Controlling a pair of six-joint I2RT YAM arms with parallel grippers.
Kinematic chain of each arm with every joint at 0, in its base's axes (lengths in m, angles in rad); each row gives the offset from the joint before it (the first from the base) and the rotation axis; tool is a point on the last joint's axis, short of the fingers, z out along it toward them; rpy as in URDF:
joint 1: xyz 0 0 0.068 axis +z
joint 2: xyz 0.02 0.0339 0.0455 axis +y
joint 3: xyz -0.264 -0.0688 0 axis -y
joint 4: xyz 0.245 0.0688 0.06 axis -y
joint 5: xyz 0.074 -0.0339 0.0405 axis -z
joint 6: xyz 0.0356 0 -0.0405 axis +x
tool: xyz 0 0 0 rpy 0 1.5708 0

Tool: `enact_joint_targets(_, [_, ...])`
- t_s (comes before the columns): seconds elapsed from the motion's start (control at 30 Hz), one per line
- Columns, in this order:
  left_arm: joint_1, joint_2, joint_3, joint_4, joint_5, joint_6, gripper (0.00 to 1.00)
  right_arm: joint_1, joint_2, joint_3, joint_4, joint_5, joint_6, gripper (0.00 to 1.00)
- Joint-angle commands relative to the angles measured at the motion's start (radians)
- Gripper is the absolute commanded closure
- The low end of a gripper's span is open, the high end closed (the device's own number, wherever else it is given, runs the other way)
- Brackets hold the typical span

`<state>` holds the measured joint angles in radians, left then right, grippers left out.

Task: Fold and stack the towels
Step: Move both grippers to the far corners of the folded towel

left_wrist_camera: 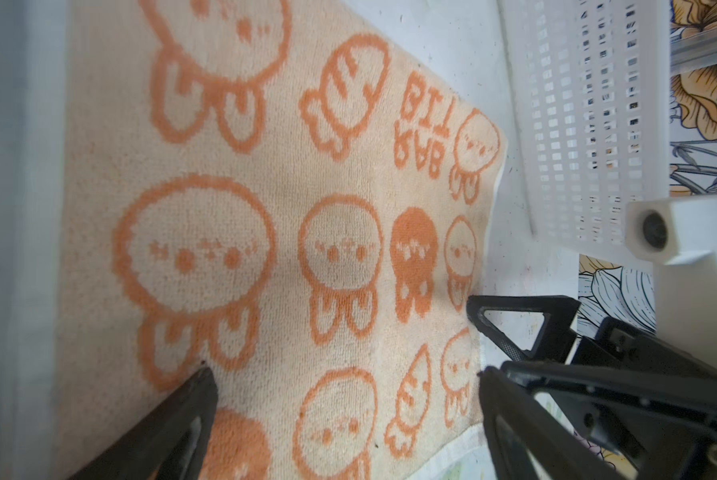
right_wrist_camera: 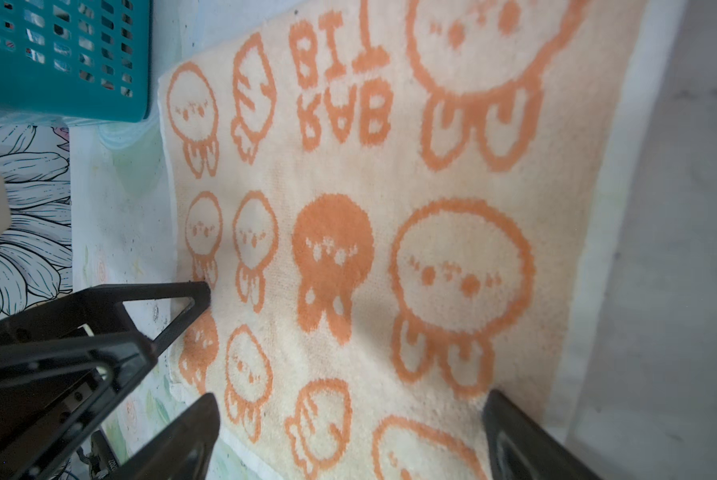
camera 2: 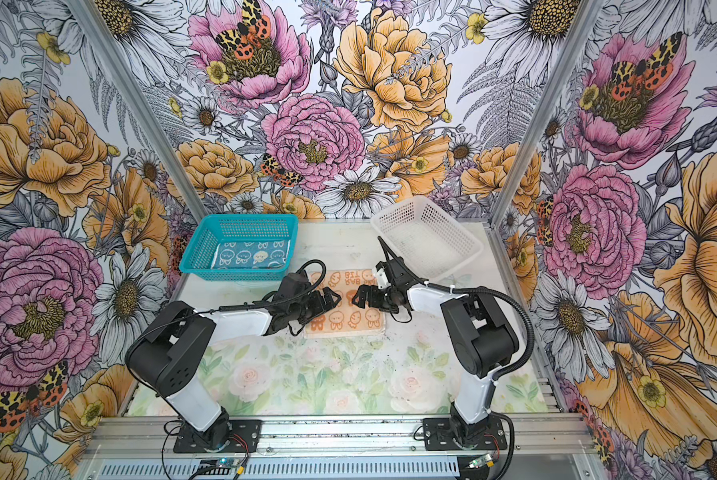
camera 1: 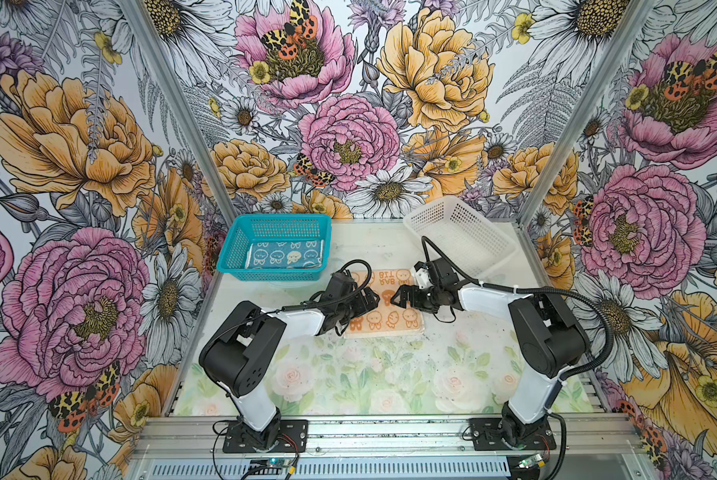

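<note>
A peach-orange towel (camera 1: pixel 394 318) (camera 2: pixel 358 320) printed with cartoon faces lies flat in the middle of the table, seen close up in both wrist views (left_wrist_camera: pixel 306 208) (right_wrist_camera: pixel 390 249). My left gripper (camera 1: pixel 372 298) (camera 2: pixel 335 298) (left_wrist_camera: pixel 344 370) hangs open just over its left part. Facing it tip to tip, my right gripper (camera 1: pixel 401 294) (camera 2: pixel 357 297) (right_wrist_camera: pixel 350 397) stands open over the right part. Neither holds anything. A teal towel (camera 1: pixel 284 254) (camera 2: pixel 250 254) with cartoon bunnies lies in the blue basket (camera 1: pixel 231 249) (camera 2: pixel 193 249).
The blue basket stands at the back left, next to the wall. A white perforated basket (camera 1: pixel 456 232) (camera 2: pixel 425 232) (left_wrist_camera: pixel 577 124) sits tilted at the back right, close behind my right wrist. The table's front half carries a rose print (camera 1: pixel 373 374).
</note>
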<state>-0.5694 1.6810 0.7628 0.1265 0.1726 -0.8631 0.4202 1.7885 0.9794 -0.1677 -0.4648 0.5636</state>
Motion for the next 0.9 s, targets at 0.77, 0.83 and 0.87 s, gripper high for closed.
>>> enact_joint_targets(0.77, [0.071,-0.144,0.248,-0.474,-0.097,0.274,0.01,-0.061,0.124,0.319,-0.309,0.306,-0.23,0.18])
enact_joint_targets(0.83, [0.071,-0.138,0.247,-0.475,-0.099,0.279,0.01,-0.062,0.166,0.352,-0.321,0.313,-0.248,0.24])
enact_joint_targets(0.87, [0.071,-0.134,0.247,-0.475,-0.101,0.279,0.01,-0.063,0.182,0.365,-0.324,0.319,-0.253,0.27])
